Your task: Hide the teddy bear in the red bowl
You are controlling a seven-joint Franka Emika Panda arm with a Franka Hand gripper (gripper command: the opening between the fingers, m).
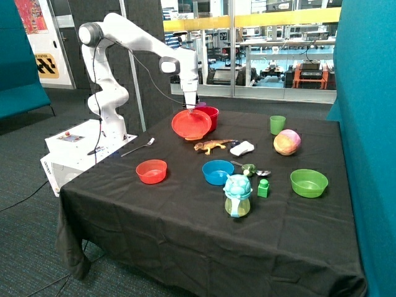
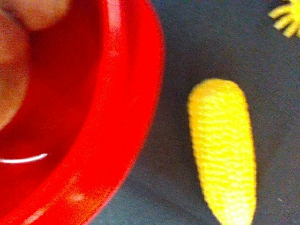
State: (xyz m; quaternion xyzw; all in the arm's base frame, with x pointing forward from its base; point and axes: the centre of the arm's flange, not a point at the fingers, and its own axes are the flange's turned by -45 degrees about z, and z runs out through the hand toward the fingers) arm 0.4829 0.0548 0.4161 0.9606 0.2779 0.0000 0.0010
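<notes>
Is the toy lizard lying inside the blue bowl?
No, the toy lizard lies on the black cloth near the blue bowl, while the end effector is up at the tilted red dish.

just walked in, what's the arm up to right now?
The gripper is at the far side of the table, at the rim of a tilted red plate that leans in front of the red bowl. The wrist view shows a red vessel with a tan shape at its edge, possibly the teddy bear, and a toy corn cob lying beside it on the cloth. Whether the bear is fully inside the bowl isn't clear.
</notes>
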